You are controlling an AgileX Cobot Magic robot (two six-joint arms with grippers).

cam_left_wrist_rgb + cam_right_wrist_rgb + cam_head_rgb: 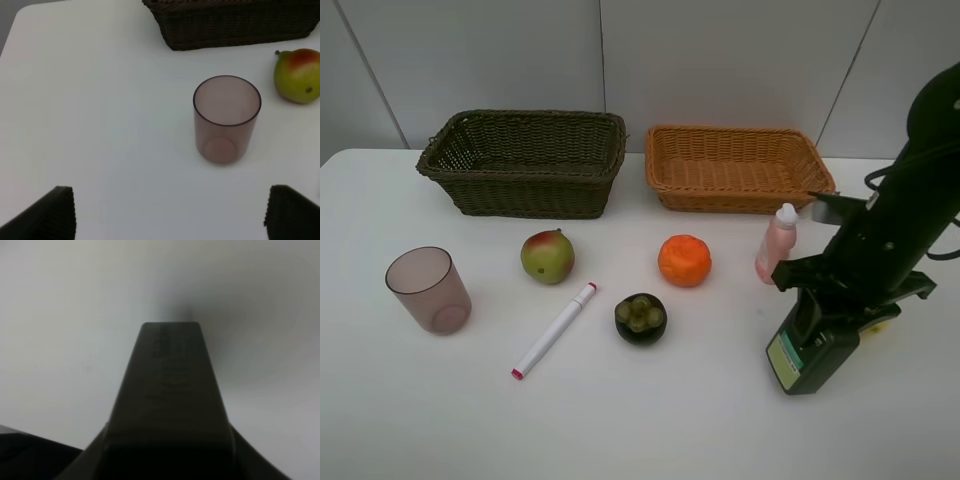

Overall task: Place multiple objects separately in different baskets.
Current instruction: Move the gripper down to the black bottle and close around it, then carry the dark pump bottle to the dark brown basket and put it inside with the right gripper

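On the right side of the white table (670, 430), near its front edge, the dark green bottle (808, 358) is upright. The right gripper (840, 305) is down on it, and its fingers look closed against the two sides; in the right wrist view the bottle fills the space between them. The left gripper (170, 220) hangs empty with its fingers wide open, near the cup (227, 120). To do this step well, I think the lift must go straight up first, because the pink bottle (778, 245) stands very near and a small touch can tip it. Then the load should pass high over the rim of the orange basket (735, 131), the nearer one, and come low inside before the fingers open. The dark basket (520, 176) also looks empty.
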